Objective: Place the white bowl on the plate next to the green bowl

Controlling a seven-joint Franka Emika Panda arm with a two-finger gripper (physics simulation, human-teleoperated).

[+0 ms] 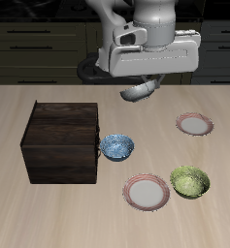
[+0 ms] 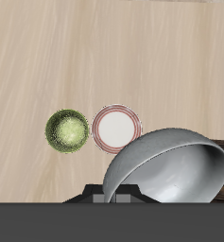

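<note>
- The hand (image 1: 146, 85) hangs high over the far part of the bench (image 1: 49, 97), under the arm's big white wrist housing.
- The white bowl (image 1: 139, 91) is caught in the hand, lifted well clear of the bench and tipped on its side; in the exterior view only its greyish underside peeks out below the housing.
- From the wrist view the white bowl (image 2: 170, 165) sits right against the hand, its rounded grey outside filling much of the picture. The fingertips show on either side of its rim, and the bowl hanging in the air tells me the hand is clenched on its rim.
- The plate (image 1: 147, 192) lies flat near the bench's front edge, well below and nearer than the held bowl, nothing on it.
- The green bowl (image 1: 189, 181) stands upright just beside that plate, almost touching its rim; the wrist view shows the pair side by side, green bowl (image 2: 66, 130) and plate (image 2: 116, 127).
- A second red-rimmed plate (image 1: 195, 124) lies farther back, apart from the pair.
- A blue-and-white patterned bowl (image 1: 116, 147) stands just beside a dark wooden box (image 1: 60, 143), between the box and the near plate.
</note>
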